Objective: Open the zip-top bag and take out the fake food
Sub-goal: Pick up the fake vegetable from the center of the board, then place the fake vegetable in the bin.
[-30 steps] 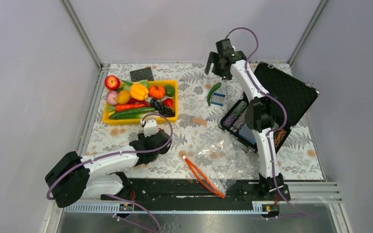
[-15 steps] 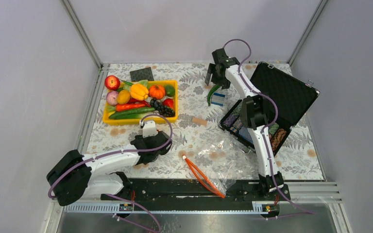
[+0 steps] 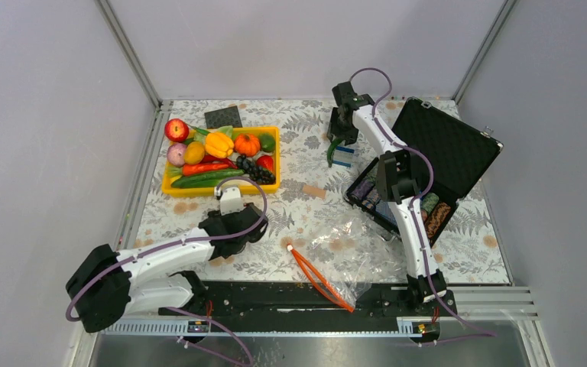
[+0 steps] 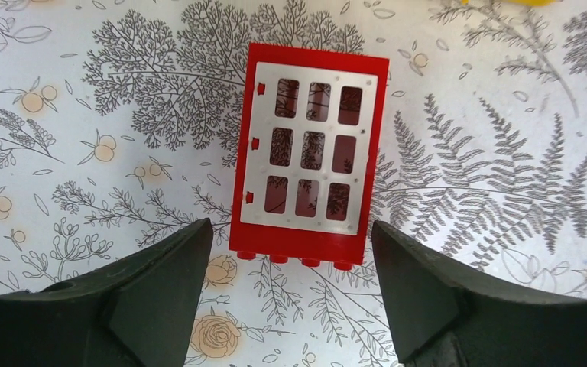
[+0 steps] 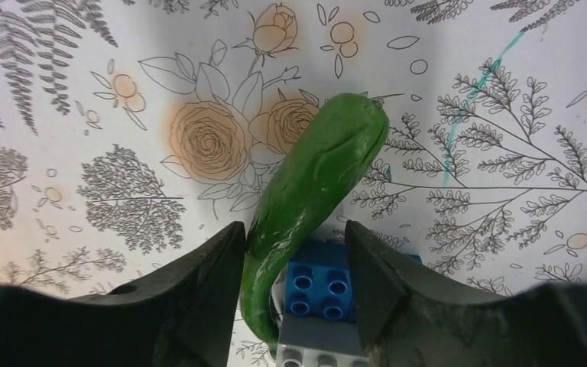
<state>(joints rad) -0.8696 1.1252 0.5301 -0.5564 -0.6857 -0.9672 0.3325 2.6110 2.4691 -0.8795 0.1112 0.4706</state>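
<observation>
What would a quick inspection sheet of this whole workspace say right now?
Surface: table covered by a flat floral-print cloth.
Job's things: zip-top bag lies crumpled near the front edge, no food seen inside; fake food is piled in a yellow tray.
Clutter: open black case holding chip rolls; red window brick; green vegetable overlapping a blue brick.
Grippers: left gripper open above the red window brick; right gripper open, jaws astride the green vegetable, not clamped.
Cables: purple cables loop along both arms.
Surroundings: grey walls and a metal frame; nothing else seen.
</observation>
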